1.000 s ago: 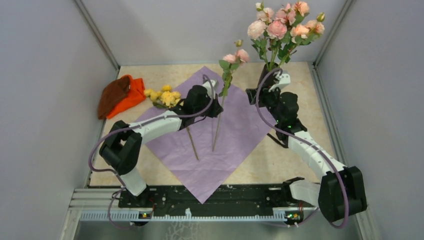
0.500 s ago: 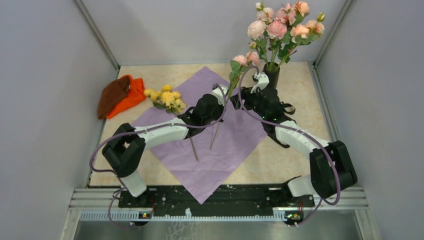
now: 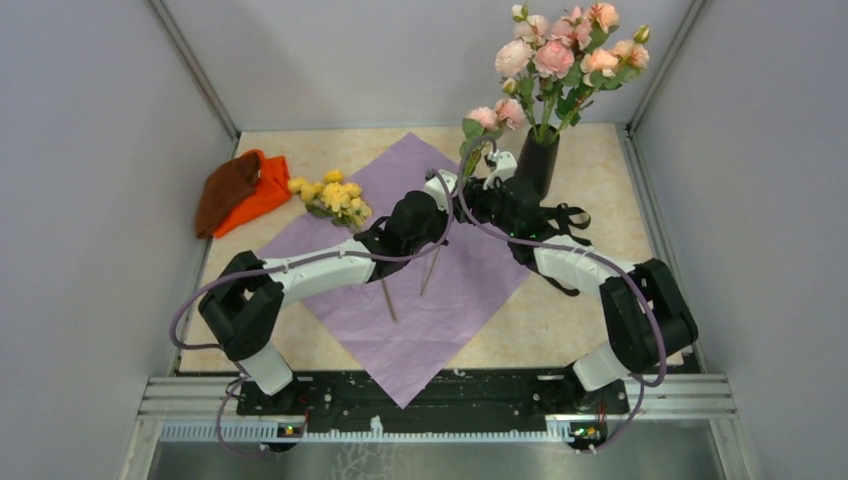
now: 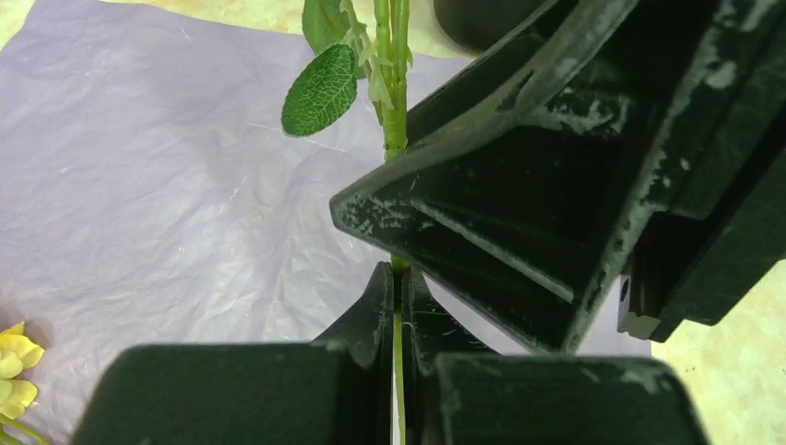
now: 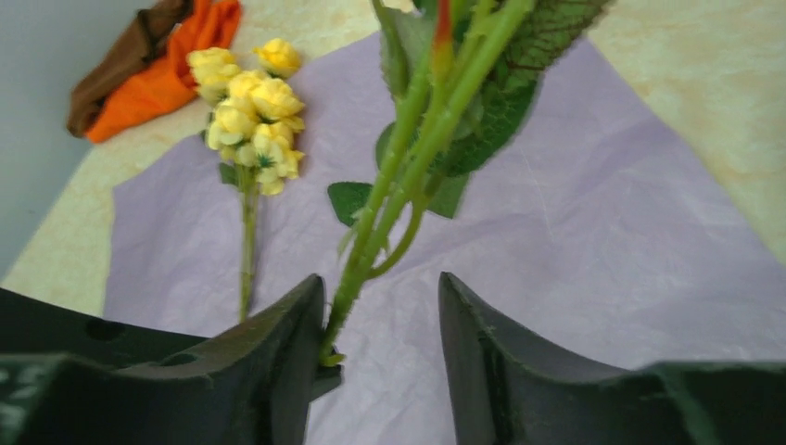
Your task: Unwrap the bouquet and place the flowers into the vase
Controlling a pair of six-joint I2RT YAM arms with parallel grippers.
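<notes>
Left wrist view: the left gripper (image 4: pixel 397 283) clamps a thin green leafy flower stem (image 4: pixel 393 120) at frame centre. Right wrist view: the right gripper (image 5: pixel 380 280) jaws stand apart around it.

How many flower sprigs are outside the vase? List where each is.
2: the yellow sprig lying on the lilac paper, and the pink stem upright in the left tool. Arms may hide others.
</notes>
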